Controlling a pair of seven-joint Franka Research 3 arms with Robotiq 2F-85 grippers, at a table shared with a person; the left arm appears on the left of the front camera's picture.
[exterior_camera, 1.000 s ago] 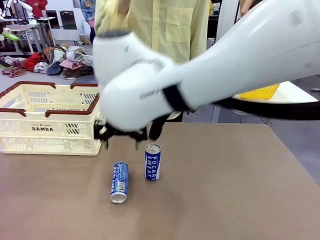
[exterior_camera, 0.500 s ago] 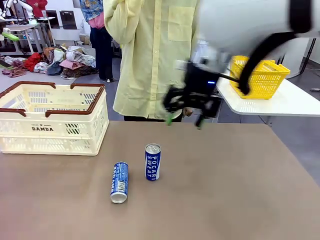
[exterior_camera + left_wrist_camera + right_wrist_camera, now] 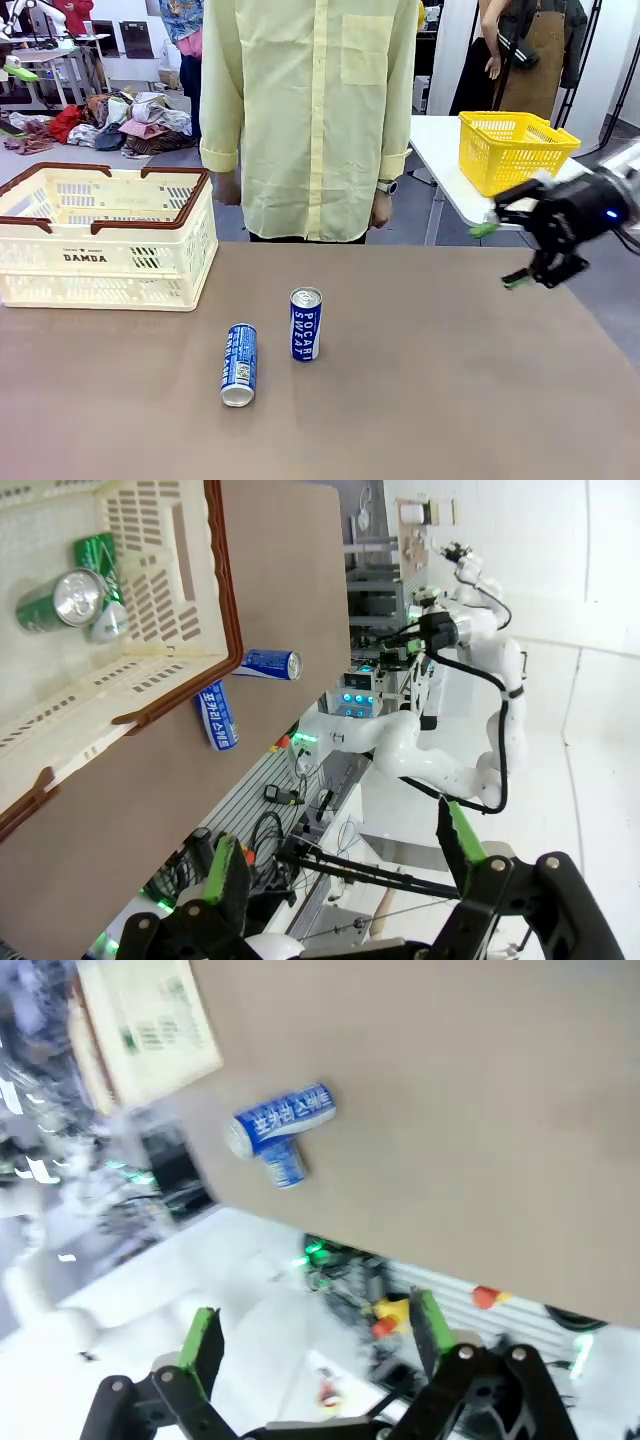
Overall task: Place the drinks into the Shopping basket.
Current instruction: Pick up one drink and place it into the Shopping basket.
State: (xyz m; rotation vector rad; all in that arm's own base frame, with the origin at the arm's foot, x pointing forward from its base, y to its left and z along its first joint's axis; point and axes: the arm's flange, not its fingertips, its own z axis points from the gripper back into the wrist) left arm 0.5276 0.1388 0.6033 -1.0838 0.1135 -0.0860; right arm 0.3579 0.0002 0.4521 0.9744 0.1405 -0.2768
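Two blue cans remain on the brown surface.

- Lying can: nearest the robot, long axis running near to far, silver end toward the robot.
- Upright can: just beyond it, slightly to the right.
- Right gripper: fingers spread wide, empty, well apart to the right of both cans.
- Left gripper: fingers spread, empty, looking down on the shopping basket.
- Basket: left of the cans and farther back, with two green cans inside.

Neither arm is plainly nearer.

- Person: standing at the far edge.
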